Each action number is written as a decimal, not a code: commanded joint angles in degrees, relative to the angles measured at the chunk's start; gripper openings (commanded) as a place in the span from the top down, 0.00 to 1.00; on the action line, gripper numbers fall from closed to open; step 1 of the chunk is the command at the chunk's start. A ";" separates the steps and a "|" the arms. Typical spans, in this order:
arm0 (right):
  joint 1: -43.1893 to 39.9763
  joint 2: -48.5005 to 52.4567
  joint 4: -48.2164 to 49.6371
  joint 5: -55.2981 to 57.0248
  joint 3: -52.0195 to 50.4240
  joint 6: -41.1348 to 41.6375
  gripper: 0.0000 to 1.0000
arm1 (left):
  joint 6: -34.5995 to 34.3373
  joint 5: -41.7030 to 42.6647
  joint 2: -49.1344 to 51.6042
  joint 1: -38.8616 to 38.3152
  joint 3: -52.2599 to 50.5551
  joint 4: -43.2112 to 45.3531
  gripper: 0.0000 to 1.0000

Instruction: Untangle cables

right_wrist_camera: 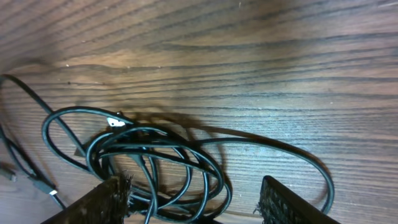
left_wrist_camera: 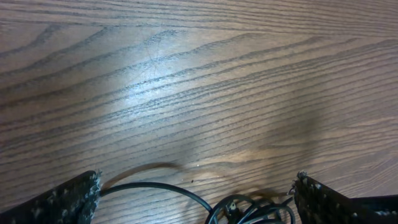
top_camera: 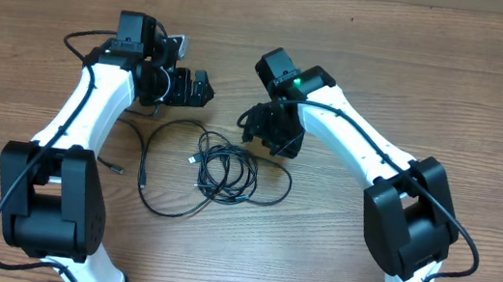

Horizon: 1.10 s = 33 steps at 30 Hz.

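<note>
The cables [top_camera: 225, 172] are thin black cords on the wooden table, bunched in loose overlapping loops between the two arms. One wide loop [top_camera: 168, 171] spreads to the left. My left gripper [top_camera: 205, 91] is open above and left of the bunch. In the left wrist view, one strand [left_wrist_camera: 163, 186] curves on the table between the fingers [left_wrist_camera: 65, 200], with coils at the bottom edge. My right gripper [top_camera: 270, 145] is open at the bunch's upper right. In the right wrist view, the coils [right_wrist_camera: 155, 155] and a small plug [right_wrist_camera: 113, 122] lie under the gripper [right_wrist_camera: 193, 202], unpinched.
Small plug ends lie at the left of the loops [top_camera: 142, 182] and further left [top_camera: 115, 167]. The black arm bases stand at the lower left [top_camera: 49, 202] and lower right [top_camera: 410, 230], with thicker black wires running along the white arm links.
</note>
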 commanded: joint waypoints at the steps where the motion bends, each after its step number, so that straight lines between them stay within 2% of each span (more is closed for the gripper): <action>1: 0.22 -0.20 0.13 2.58 -1.33 1.70 0.34 | 0.81 0.92 0.61 0.09 -0.24 0.28 0.00; 5: 0.20 -0.20 -0.24 6.45 -1.51 2.36 0.34 | 0.81 0.87 0.61 0.09 -0.24 0.24 0.02; 10: 0.31 -0.20 -0.63 6.56 -2.32 2.40 0.33 | 0.81 -0.13 0.61 0.09 -0.24 0.28 0.13; 12: 0.48 -0.20 0.33 6.27 -3.32 3.08 0.34 | 0.81 -0.11 0.61 0.09 -0.24 0.28 0.21; 15: 1.53 -0.20 2.69 5.07 -5.07 2.97 0.31 | 0.74 -0.42 0.61 0.09 -0.24 0.28 0.26; 17: 2.62 -0.20 3.98 4.81 -5.90 2.69 0.26 | -2.08 -3.26 0.61 0.09 -0.24 0.20 0.25; 20: 4.63 -0.20 5.99 4.81 -6.40 -0.81 0.25 | -6.47 -8.98 0.61 0.09 -0.26 -0.44 0.19; 23: 6.45 -0.20 7.63 6.36 -6.67 -2.86 0.25 | -7.85 -9.49 0.61 0.42 -0.26 -1.09 0.16; 25: 7.41 -0.20 8.09 9.44 -6.78 -2.84 0.29 | -7.48 -6.93 0.61 0.39 -0.26 -1.55 0.07; 27: 7.96 -0.20 8.55 11.56 -7.08 -2.80 0.37 | -4.83 -1.57 0.61 0.39 -0.26 -1.97 0.05; 31: 7.76 -0.20 9.86 14.03 -8.24 -2.58 0.48 | 1.07 14.60 0.61 0.39 -0.26 -4.83 0.08; 33: 7.30 -0.20 10.99 13.99 -9.03 -2.58 0.51 | 1.31 17.03 0.61 0.33 -0.26 -7.45 0.10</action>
